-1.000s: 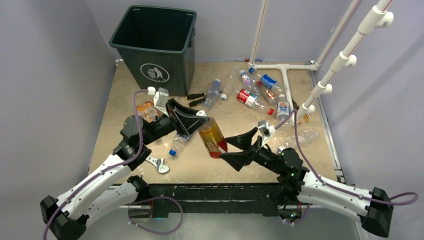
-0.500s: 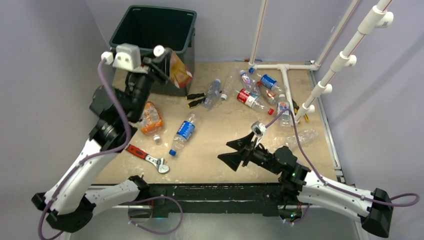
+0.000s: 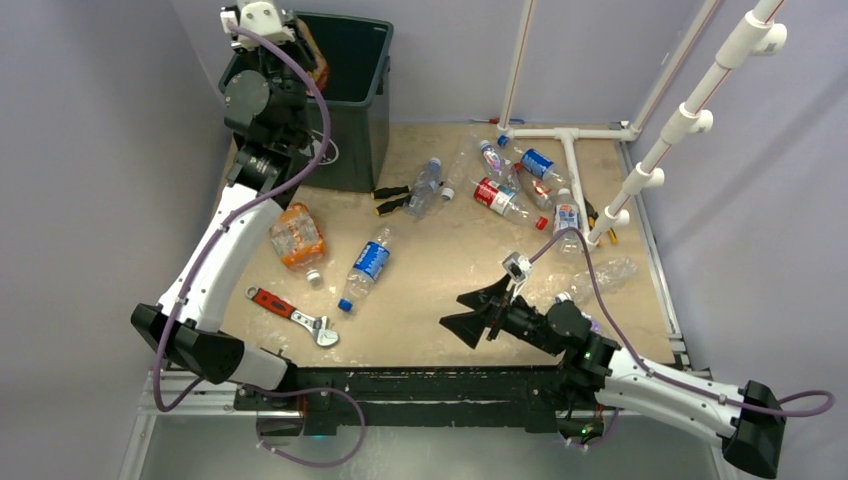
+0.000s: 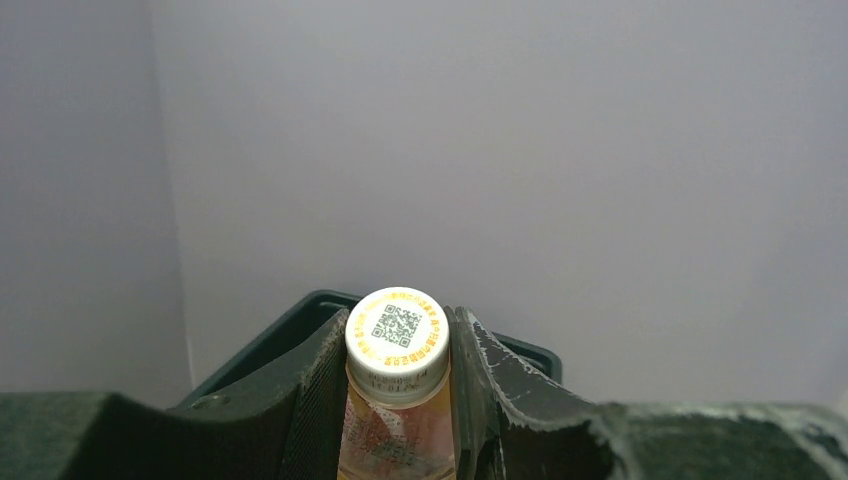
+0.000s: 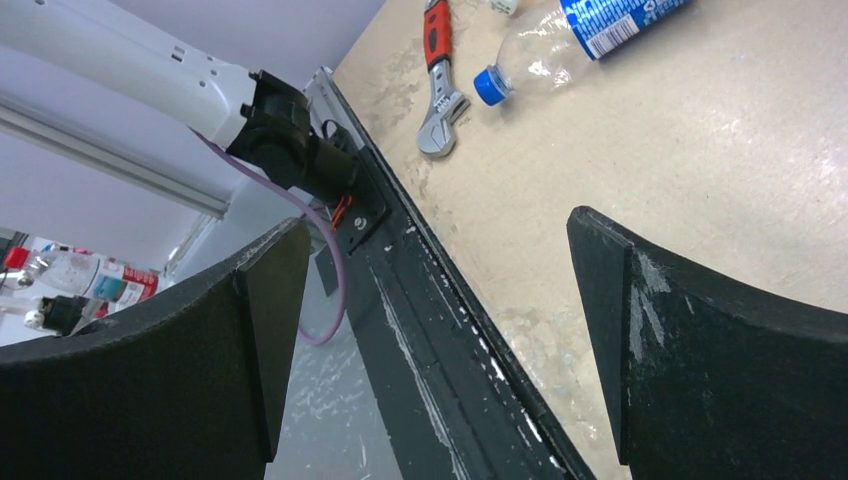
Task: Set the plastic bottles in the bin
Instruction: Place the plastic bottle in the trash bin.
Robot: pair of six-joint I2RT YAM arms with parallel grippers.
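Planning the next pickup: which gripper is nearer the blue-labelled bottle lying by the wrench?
Right. The right gripper hangs open to the right of the blue-labelled bottle; the left gripper is far beyond it at the bin, holding an orange-labelled bottle.

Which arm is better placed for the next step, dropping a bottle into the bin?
Left. The left gripper is shut on a clear plastic bottle with an orange label and white cap, raised above the dark green-grey square bin. The right gripper hangs open and empty, far from it.
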